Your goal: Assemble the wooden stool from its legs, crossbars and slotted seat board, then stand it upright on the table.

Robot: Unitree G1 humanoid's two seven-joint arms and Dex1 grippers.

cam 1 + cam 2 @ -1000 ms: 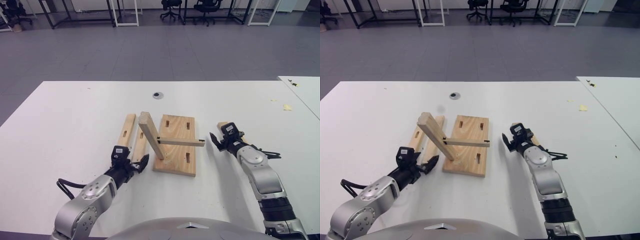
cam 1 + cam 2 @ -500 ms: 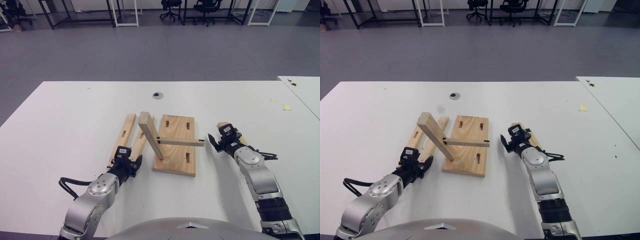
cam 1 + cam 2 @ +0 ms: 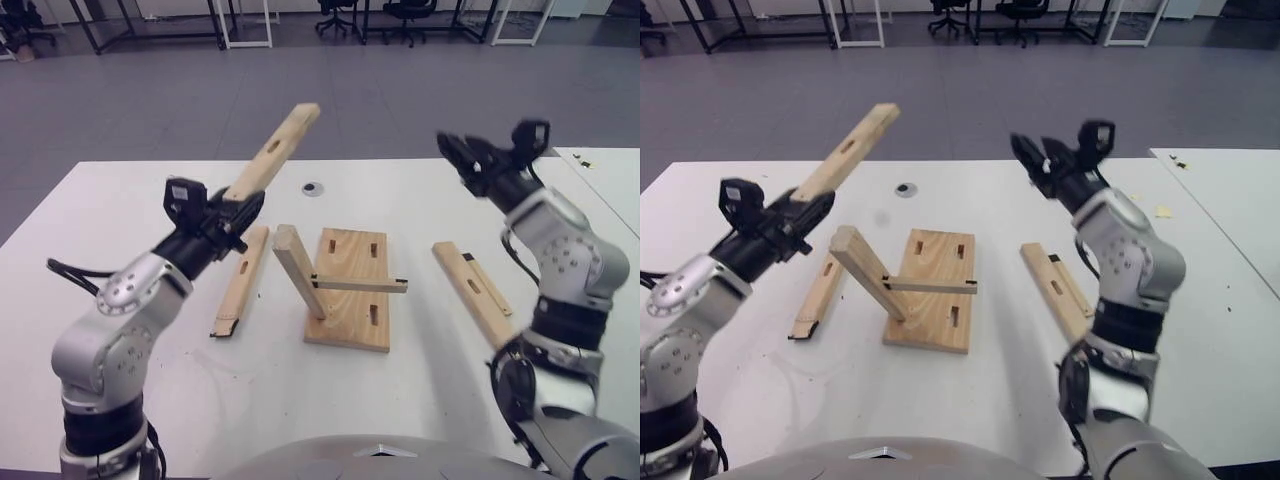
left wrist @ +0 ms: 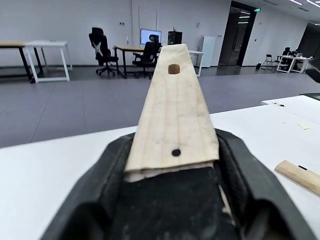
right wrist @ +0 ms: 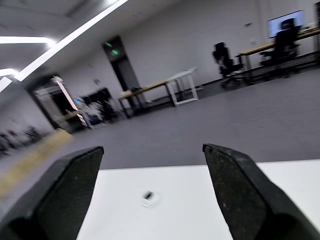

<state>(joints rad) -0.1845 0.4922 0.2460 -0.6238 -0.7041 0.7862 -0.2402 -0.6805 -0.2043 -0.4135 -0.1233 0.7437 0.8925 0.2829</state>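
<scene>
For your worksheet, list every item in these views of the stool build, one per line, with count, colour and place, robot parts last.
table: 1, white, under the parts
seat board: 1, pale wood, flat at mid-table
slanted leg: 1, pale wood, standing tilted on the seat board
crossbar: 1, pale wood, joined to the slanted leg, over the board
left leg: 1, pale wood, flat, left of the board
right leg: 1, pale wood, flat, right of the board
held leg: 1, pale wood, in the air
grommet: 1, whitish-grey with a black centre, beyond the board
left gripper: 1, black, shut on the held leg
right gripper: 1, black, open, empty, aloft
</scene>
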